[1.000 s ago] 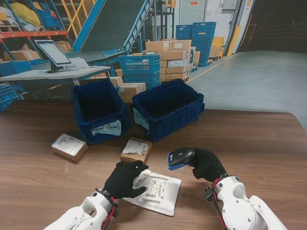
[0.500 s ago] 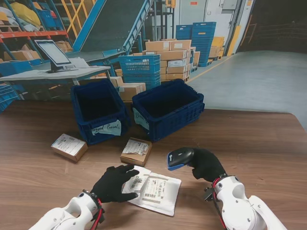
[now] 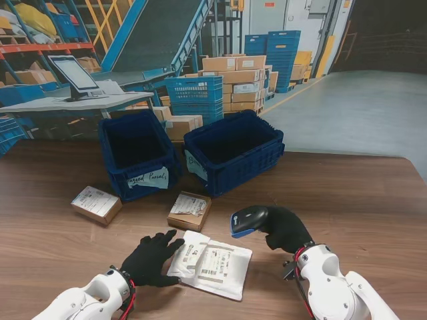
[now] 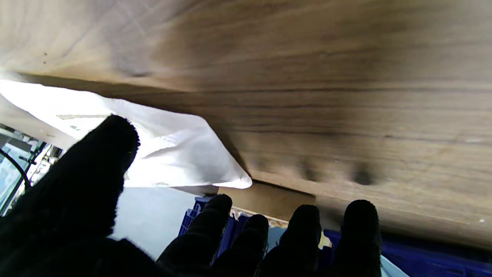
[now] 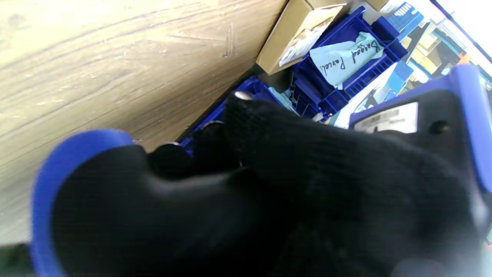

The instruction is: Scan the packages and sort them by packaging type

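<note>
A small cardboard box (image 3: 96, 204) lies far left on the wooden table (image 3: 360, 200). Beyond it stands a blue bin (image 3: 137, 155) labelled for bagged parcels, with a second blue bin (image 3: 233, 150) to its right. Nearer, the left hand (image 3: 149, 259) rests flat, fingers spread and holding nothing, at the left edge of a white bagged package (image 3: 211, 261). Another labelled box (image 3: 189, 209) sits just beyond that bag. Rightmost, the right hand (image 3: 287, 228) grips a blue-and-black scanner (image 3: 248, 220).
</note>
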Robot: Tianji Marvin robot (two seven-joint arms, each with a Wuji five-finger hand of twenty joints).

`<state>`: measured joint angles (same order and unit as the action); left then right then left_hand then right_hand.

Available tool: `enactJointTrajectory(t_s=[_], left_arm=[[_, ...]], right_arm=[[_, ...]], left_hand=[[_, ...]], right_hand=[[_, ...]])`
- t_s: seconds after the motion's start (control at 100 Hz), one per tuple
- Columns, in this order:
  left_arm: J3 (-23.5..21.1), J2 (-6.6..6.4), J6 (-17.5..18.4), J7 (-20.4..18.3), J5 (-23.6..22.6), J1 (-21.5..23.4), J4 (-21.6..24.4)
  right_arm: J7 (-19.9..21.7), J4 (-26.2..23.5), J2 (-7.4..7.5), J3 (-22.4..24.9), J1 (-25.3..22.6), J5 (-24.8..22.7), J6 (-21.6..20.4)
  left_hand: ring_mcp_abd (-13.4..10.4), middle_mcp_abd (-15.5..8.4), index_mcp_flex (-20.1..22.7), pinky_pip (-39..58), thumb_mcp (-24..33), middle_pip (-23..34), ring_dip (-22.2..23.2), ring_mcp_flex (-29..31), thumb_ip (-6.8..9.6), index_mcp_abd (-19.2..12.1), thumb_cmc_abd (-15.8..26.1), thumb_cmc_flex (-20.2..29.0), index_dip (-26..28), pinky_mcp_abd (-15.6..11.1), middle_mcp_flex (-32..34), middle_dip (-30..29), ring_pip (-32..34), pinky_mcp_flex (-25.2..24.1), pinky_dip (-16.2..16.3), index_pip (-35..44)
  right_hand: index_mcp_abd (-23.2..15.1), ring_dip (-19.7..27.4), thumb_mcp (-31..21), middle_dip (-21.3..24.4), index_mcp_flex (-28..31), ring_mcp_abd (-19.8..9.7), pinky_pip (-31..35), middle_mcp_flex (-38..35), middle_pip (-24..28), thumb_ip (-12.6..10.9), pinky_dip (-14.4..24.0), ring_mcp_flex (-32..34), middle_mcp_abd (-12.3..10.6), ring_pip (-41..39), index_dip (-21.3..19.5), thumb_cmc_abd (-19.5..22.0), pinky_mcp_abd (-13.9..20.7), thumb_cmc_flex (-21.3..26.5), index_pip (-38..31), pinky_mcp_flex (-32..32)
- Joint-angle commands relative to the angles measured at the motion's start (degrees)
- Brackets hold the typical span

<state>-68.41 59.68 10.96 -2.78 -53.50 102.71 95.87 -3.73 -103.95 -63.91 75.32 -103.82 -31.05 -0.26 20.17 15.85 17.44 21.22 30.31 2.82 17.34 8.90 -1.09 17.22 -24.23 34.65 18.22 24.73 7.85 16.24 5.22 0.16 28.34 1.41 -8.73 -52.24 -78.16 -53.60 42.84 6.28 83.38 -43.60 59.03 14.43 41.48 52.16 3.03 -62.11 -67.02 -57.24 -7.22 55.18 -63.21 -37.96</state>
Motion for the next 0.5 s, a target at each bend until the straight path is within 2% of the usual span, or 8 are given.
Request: enactJointTrajectory(t_s=[0.0,0.11,0.3,0.49], left_arm=[[0.3,-0.19,1.0,-2.1,0.6,-0.6,0.1],[0.8,-0.58,2.2,-4.4,0.8,-1.5,0.1],[2.1,-1.35,4.0,-8.5,0.4,-3.3,0.1],[4.4,-2.07,4.9,-12.2,-0.4,-6.2,-0.5]], right_arm=[[0.8,-0.7,-0.18,-0.1,-0.1,0.0,-0.3],[1.0,-0.7,-0.17,0.2,-0.2,0.1,-0.2],[1.0,-0.7,-0.19,0.4,-0.2,0.3,-0.3],[1.1,-0.6,-0.19,0.5,-0.2,0.5,-0.5]], left_hand=[[0.1,1.1,-2.5,-2.6,-1.1,-2.2,-1.2,-3.1,-0.24,1.1,1.3,-2.1,-0.8,-0.9,-2.4,-0.7,-1.4,-1.0,-1.0,-0.9],[-0.9,0.9,-3.1,-3.3,-1.4,-2.6,-1.8,-4.4,-0.29,1.0,1.1,-2.1,-1.1,-1.3,-2.6,-1.0,-2.0,-1.3,-1.2,-1.2],[-0.7,0.8,-3.5,-4.6,-1.3,-3.2,-2.8,-5.8,-0.33,0.8,-0.3,-1.4,-1.4,-1.5,-2.7,-2.4,-2.4,-1.6,-1.6,-1.3],[-0.3,1.0,-3.5,-5.1,3.5,-2.8,-3.4,-5.6,-0.79,1.3,-4.5,-1.1,-1.9,-1.4,-2.6,-3.2,-1.9,-1.2,-1.5,-1.3]], right_hand=[[-2.0,0.0,-6.4,-0.2,2.1,1.7,3.2,-0.2,0.1,0.1,1.6,0.9,-0.2,-1.0,-0.8,3.9,2.7,5.6,-5.0,-0.8],[-2.0,0.0,-6.4,-0.2,2.1,1.8,3.2,-0.2,0.0,0.1,1.6,0.9,-0.2,-0.9,-0.8,3.9,2.6,5.6,-4.9,-0.7],[-2.0,0.0,-6.4,-0.4,2.1,1.8,3.1,-0.3,0.0,0.1,1.6,0.9,-0.1,-0.9,-0.8,3.9,2.6,5.6,-4.9,-0.7],[-2.0,0.0,-6.4,-0.5,2.1,1.7,3.1,-0.3,-0.1,0.1,1.6,1.0,-0.1,-0.9,-0.8,3.9,2.6,5.6,-4.9,-0.7]])
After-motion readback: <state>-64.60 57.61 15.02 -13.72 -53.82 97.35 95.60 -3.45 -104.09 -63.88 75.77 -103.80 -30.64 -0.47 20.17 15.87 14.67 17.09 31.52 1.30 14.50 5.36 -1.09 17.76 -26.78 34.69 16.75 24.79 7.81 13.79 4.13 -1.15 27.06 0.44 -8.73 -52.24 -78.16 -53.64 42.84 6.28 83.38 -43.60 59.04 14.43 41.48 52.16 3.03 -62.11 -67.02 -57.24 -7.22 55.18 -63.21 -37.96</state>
